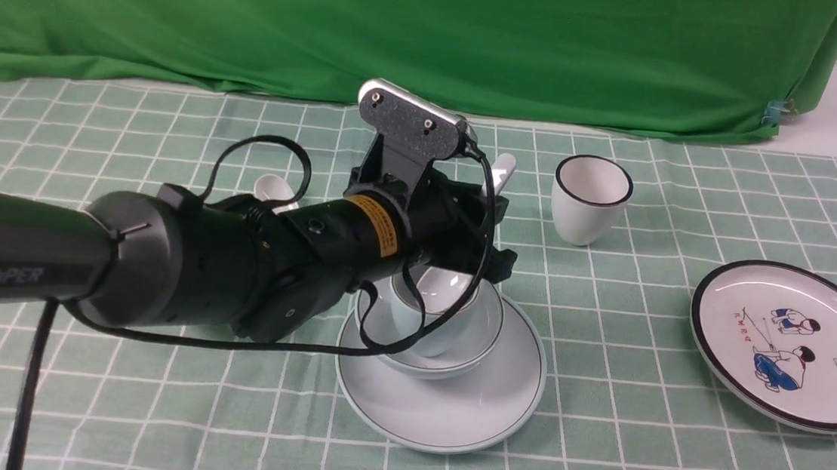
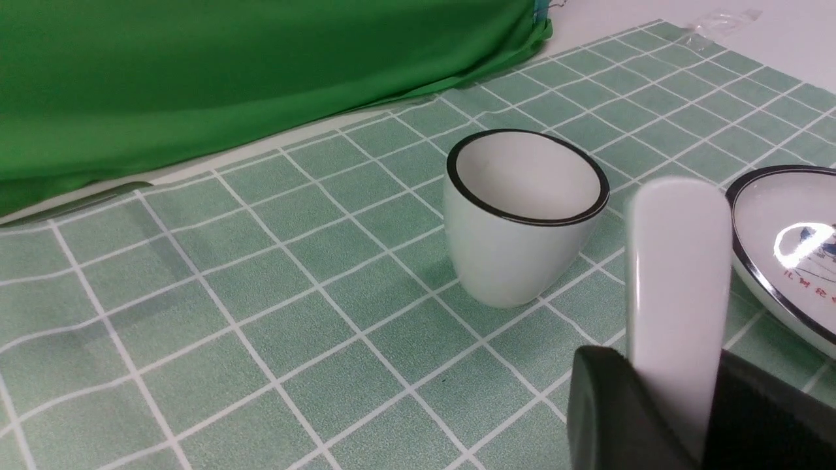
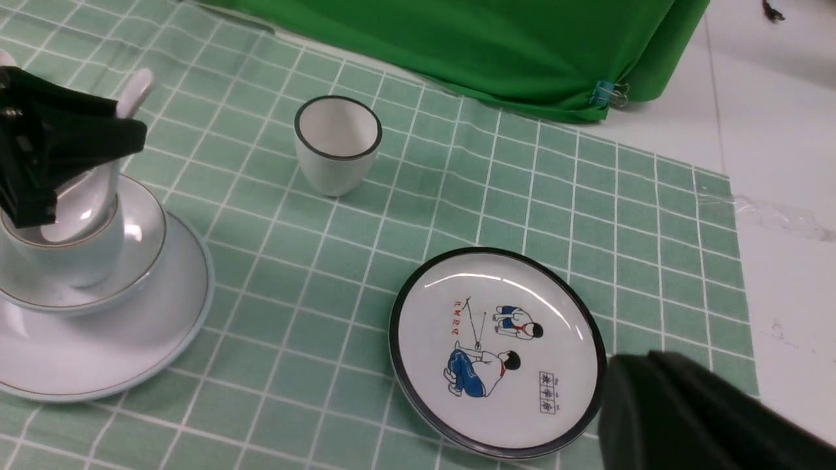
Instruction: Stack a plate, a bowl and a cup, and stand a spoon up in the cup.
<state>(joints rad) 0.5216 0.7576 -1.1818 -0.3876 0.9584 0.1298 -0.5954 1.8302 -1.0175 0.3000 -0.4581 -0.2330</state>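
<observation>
Clamping the spoon (image 2: 679,274), left tool (image 2: 674,365) half-hides the cup (image 1: 445,321), right tool (image 3: 686,418) closed, cropped

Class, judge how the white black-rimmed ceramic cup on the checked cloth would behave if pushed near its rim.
The white black-rimmed cup narrows toward its base, so a high push would probably tip it. Its glossy glaze looks slippery and likely brittle.

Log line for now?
stack: cup in bowl on plate | spoon in cup | left gripper gripping spoon | right gripper shut
</observation>
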